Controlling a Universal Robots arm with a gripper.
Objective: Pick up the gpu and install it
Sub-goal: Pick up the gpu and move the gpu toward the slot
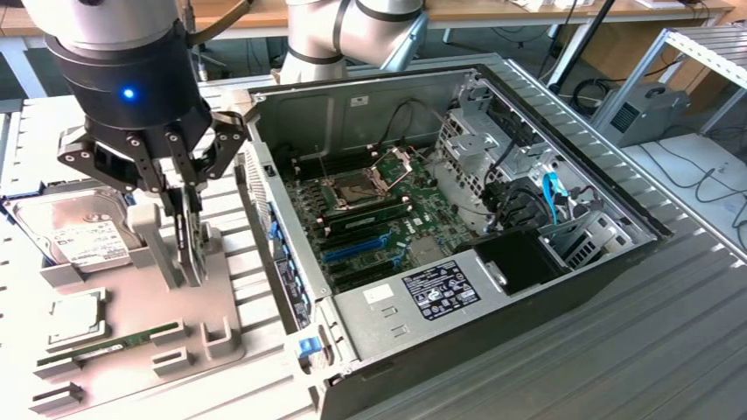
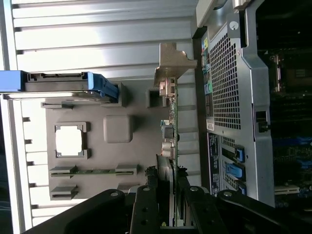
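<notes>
The gpu [image 1: 191, 254] is a thin dark card held on edge above the grey holder plate [image 1: 222, 328] at the exterior view's left. My gripper [image 1: 182, 210] comes down on it from above, one finger on each face, shut on the card's upper part. In the wrist view the gpu [image 2: 172, 117] appears edge on, with its pale metal bracket [image 2: 171, 61] at the far end and my gripper [image 2: 171, 170] clamped around the near end. The card's lower edge no longer rests in its slot.
The open computer case [image 1: 292, 289] lies right beside the holder, its motherboard [image 1: 386, 206] and blue slots [image 1: 356, 248] exposed. On the holder lie a silver hard drive [image 1: 76, 232], a processor [image 1: 73, 319] and a green memory stick [image 1: 111, 343].
</notes>
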